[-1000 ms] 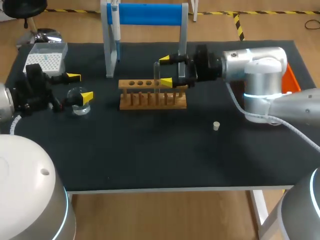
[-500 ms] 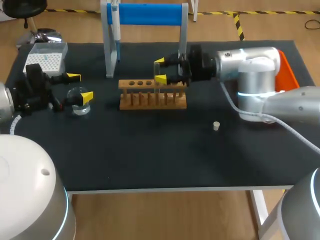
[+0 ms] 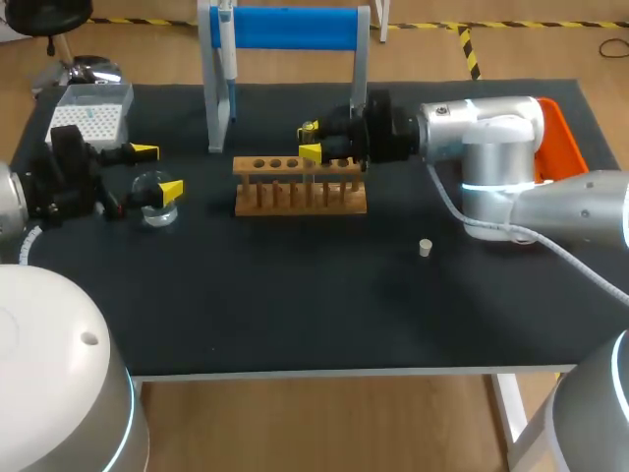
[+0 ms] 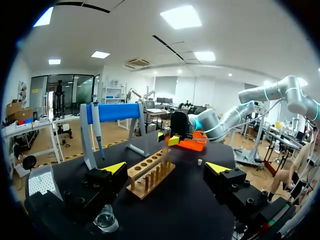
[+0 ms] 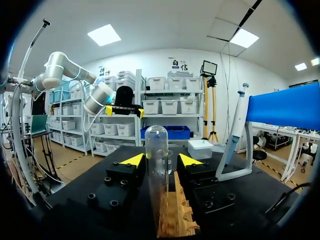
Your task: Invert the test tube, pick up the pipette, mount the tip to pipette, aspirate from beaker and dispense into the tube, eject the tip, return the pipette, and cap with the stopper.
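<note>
Nearly gripped: right hand (image 3: 311,141) brackets the test tube (image 5: 156,165) at the rack (image 3: 300,187)

Seen from above, the right arm reaches in from the right across a black surface (image 3: 295,305) to the right half of the wooden rack. Its two yellow tips sit close together there, but the clear tube between them is hard to make out from this angle. The right wrist view supplies it. The tube stands upright on the rack, rounded closed end up, between the fingers. One finger looks to be against the glass and a thin gap shows on the other side, so the hand is closing, not yet clamped.

The left hand (image 3: 158,170) hangs at the left side of the surface, fingers spread wide and grasping nothing. From above, a glass beaker (image 3: 149,187) sits by its nearer tip. The left wrist view places the beaker low beside one finger rather than between the two, and looks along the rack to the right hand beyond it.

A small pale stopper (image 3: 425,247) shows only in the head and left wrist views. It lies alone on the surface, in front of the rack and off to its right, well apart from both hands. The pipette (image 3: 226,49) hangs on a blue-barred stand (image 3: 285,28) behind the rack. A white tip box (image 3: 90,110) sits at the back left corner. An orange tray (image 3: 562,147) is partly hidden behind the right arm.
</note>
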`<state>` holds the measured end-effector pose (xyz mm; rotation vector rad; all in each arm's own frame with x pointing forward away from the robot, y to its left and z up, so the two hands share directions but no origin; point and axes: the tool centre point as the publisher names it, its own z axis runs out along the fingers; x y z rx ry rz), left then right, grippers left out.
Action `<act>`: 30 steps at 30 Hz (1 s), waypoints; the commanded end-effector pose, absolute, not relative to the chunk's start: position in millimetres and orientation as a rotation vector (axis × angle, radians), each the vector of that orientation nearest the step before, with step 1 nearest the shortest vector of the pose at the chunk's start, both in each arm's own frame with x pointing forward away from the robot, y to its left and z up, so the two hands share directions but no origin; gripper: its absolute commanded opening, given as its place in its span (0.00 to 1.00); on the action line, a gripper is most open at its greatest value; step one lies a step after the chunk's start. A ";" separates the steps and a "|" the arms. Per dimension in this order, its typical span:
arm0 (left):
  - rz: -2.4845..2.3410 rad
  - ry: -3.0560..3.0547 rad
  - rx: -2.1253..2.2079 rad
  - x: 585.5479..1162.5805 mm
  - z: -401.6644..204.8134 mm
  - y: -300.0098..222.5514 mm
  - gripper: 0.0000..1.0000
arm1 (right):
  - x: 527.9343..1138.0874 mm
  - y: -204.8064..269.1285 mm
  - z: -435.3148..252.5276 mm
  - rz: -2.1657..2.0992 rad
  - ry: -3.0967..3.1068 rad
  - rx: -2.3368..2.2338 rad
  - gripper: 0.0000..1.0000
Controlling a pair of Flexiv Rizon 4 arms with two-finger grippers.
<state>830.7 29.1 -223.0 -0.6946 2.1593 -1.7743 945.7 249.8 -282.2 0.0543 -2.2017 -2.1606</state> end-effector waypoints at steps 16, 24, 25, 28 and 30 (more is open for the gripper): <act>-1.774 2.154 -0.695 830.3 -224.0 28.0 1.00 | 940.1 251.2 -283.5 -2.168 -2.186 0.038 0.00; -1.774 2.154 -0.695 830.3 -224.0 28.0 1.00 | 938.9 250.4 -279.5 -2.173 -2.183 0.033 0.00; -1.774 2.154 -0.695 830.3 -224.0 28.0 1.00 | 938.8 250.6 -278.6 -2.177 -2.176 0.031 0.00; -1.774 2.154 -0.695 830.3 -224.0 28.0 1.00 | 939.3 251.3 -275.8 -2.173 -2.180 0.038 0.00; -1.774 2.154 -0.695 830.3 -224.0 28.0 1.00 | 940.5 250.8 -273.3 -2.177 -2.178 0.038 0.00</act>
